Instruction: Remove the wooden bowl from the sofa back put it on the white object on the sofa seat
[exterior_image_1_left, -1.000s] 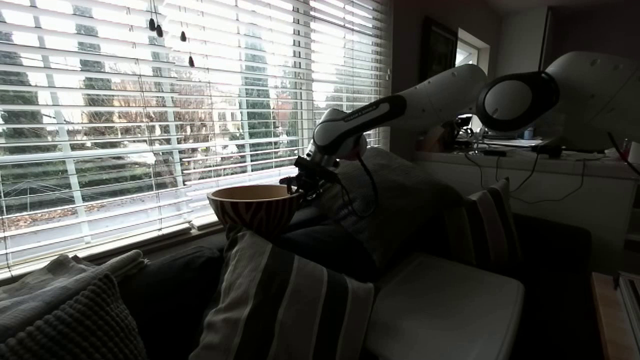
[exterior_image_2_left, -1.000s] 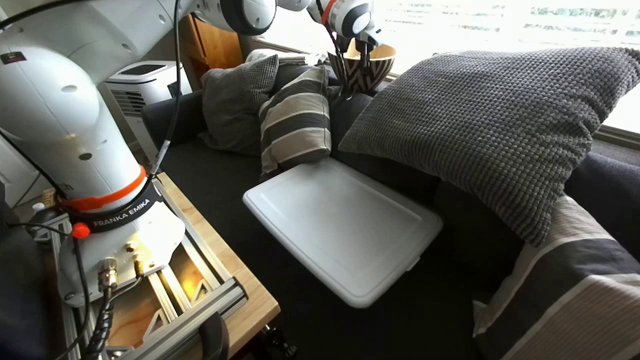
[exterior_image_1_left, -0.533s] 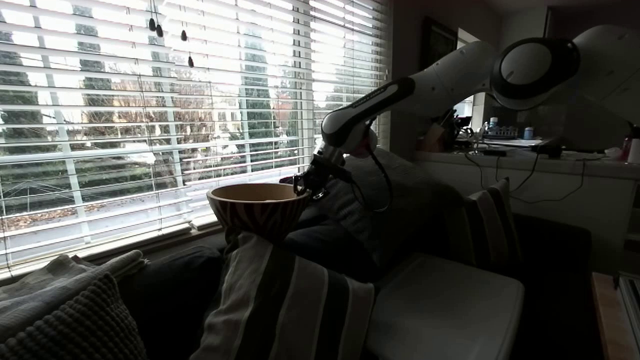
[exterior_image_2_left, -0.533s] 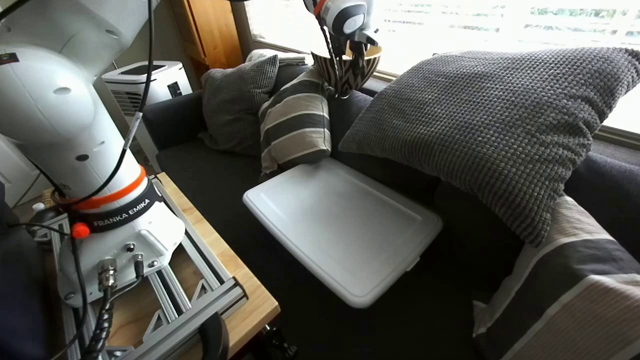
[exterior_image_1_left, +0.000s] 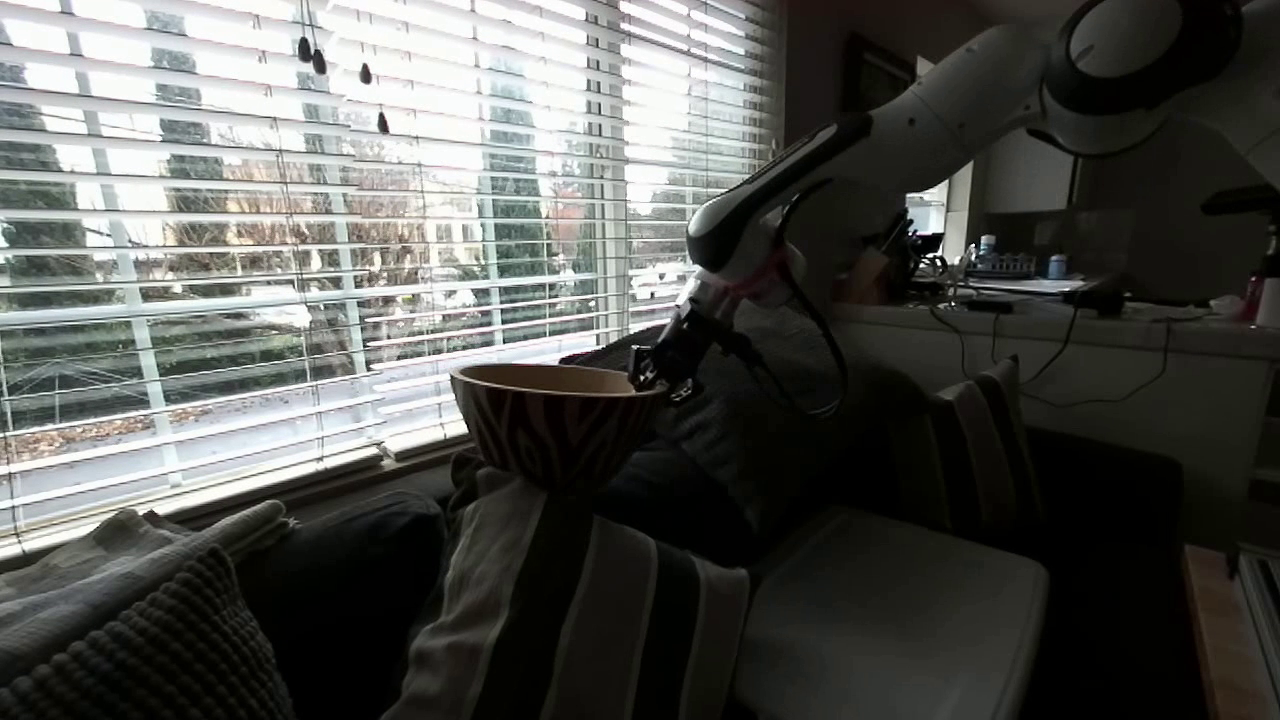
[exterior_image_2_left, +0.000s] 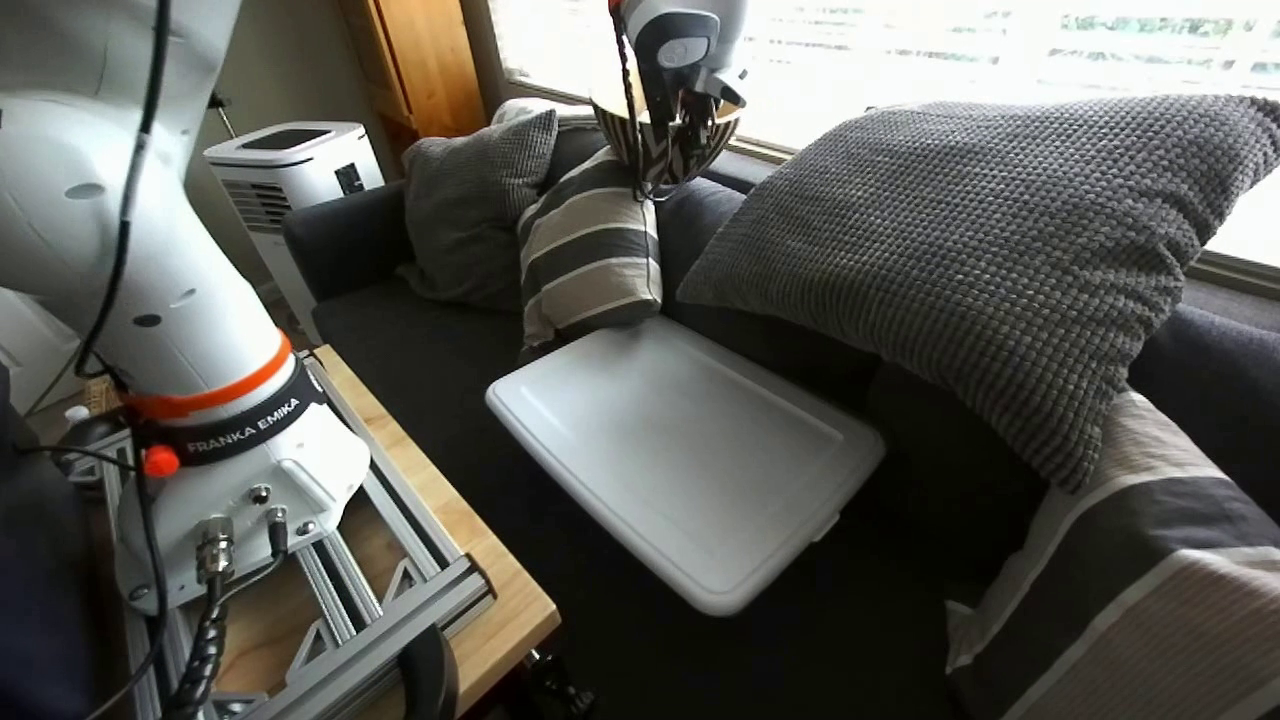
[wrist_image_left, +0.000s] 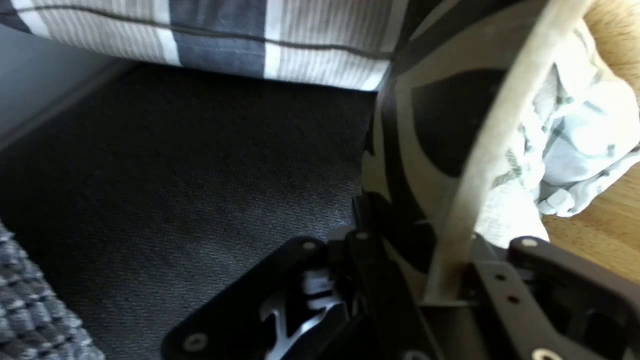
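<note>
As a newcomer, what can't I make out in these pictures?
Wooden bowl: in an exterior view, deep shadow beside the striped pillow obscures whether its base touches anything.
Pale crumpled cloth: in the wrist view, the bowl hides part; the right edge cuts off more.
White object: in both exterior views, it covers whatever lies directly beneath.
Far bottle: in an exterior view, too small to read any label.

Wooden bowl (exterior_image_1_left: 558, 432) (dark-striped outside), upright
</note>
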